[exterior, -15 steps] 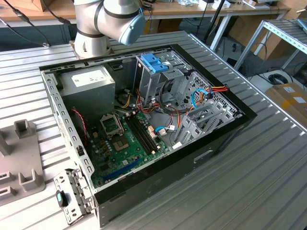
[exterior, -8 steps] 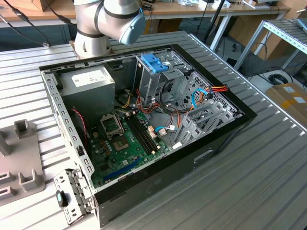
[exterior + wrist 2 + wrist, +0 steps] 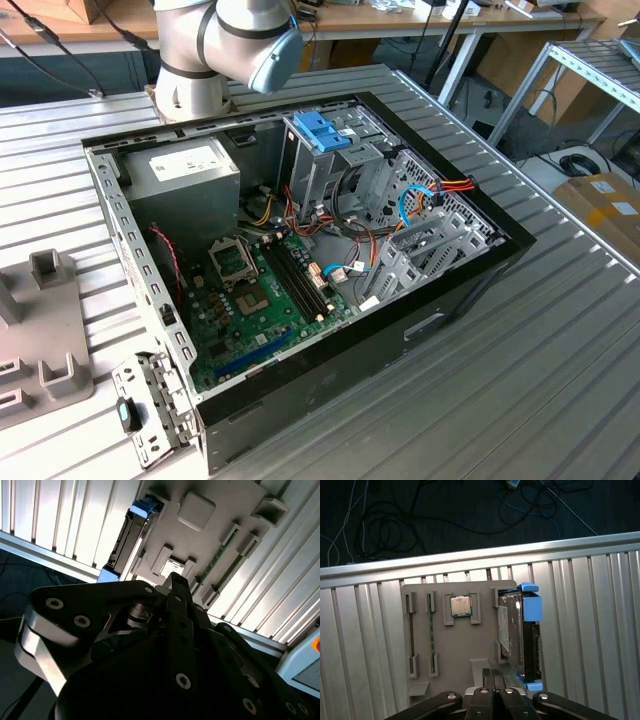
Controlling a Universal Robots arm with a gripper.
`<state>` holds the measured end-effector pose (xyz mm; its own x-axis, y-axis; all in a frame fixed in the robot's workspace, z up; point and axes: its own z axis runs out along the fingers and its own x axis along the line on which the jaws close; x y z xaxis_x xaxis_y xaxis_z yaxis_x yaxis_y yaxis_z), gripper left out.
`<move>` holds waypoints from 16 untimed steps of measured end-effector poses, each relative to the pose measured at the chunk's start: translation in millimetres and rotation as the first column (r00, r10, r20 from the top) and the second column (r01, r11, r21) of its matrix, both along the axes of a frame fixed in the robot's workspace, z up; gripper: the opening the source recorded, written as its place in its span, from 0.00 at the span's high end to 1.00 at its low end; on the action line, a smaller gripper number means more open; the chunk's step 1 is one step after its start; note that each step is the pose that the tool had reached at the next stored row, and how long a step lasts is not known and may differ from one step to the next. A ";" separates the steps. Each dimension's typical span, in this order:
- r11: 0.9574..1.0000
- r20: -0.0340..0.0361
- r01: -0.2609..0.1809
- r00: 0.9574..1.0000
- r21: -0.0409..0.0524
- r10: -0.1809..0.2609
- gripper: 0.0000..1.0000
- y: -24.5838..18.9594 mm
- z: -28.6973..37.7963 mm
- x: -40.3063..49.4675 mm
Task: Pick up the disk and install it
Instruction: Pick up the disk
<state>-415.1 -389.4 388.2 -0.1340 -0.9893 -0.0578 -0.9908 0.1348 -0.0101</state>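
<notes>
Arm [image 3: 225, 40]: raised over the grey tray [image 3: 460, 650], pincer [image 3: 491, 672] facing down. Pincer: fingertips closed together, gripping nothing. Disk [image 3: 514, 630]: on edge in the tray's side slot, apart from the pincer.

The arm [image 3: 215, 45] stands on its round silver base [image 3: 190, 95] at the far side of the bench [image 3: 560, 330]. Above the base sits a thick silver joint whose pale blue end cap [image 3: 275, 60] faces the exterior view's right. In the first wrist view the gripper [image 3: 493, 674] has its black fingers [image 3: 486, 676] drawn together, tips side by side, with bolted linkage bars spreading out behind them. The second wrist view looks along the same dark linkage to the joined tips.
</notes>
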 end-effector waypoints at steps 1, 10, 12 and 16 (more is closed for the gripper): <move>1.000 0.000 0.000 1.000 0.000 0.000 0.89 0.0 0.0 0.0; 1.000 0.000 0.000 1.000 0.001 0.000 0.58 0.0 0.0 0.0; 1.000 0.000 0.000 1.000 0.001 0.000 0.52 0.0 0.0 0.0; 1.000 0.000 0.000 1.000 0.001 0.000 0.52 0.0 0.0 0.0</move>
